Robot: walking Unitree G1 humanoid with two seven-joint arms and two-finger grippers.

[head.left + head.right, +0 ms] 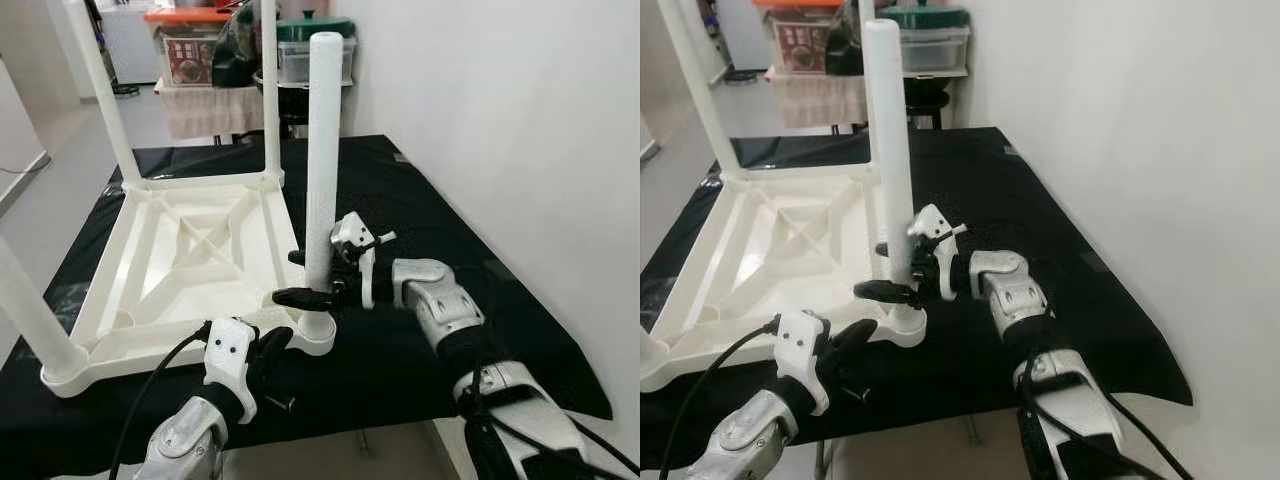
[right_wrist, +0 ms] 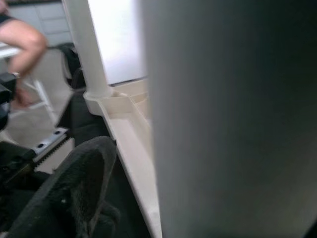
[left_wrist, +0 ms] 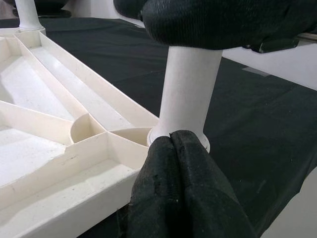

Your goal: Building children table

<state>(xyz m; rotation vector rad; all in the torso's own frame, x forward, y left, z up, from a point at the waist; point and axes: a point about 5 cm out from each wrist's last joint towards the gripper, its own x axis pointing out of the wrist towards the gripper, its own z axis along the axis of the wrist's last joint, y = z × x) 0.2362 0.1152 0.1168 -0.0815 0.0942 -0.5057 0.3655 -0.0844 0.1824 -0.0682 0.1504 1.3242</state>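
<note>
Children's table point(image 1: 190, 265), white plastic, upside down on black-covered worktop point(image 1: 420, 200), legs pointing up.

Near-right leg point(image 1: 322, 150) upright in its corner socket, long axis vertical; far-left leg point(image 1: 105, 90) and far-right leg point(image 1: 268, 85) likewise standing in their sockets, near-left leg point(image 1: 30, 320) slanting across the frame edge. Right gripper point(image 1: 312, 275) reaching in from the right, fingers point(image 1: 300, 297) open on either side of the near-right leg low down, just above the socket. Left gripper point(image 1: 272, 345) at the worktop's near edge, fingers point(image 3: 183, 188) pressed together, tips touching the socket collar at the table's near-right corner. Storage boxes point(image 1: 195, 45) on a shelf beyond the worktop.
</note>
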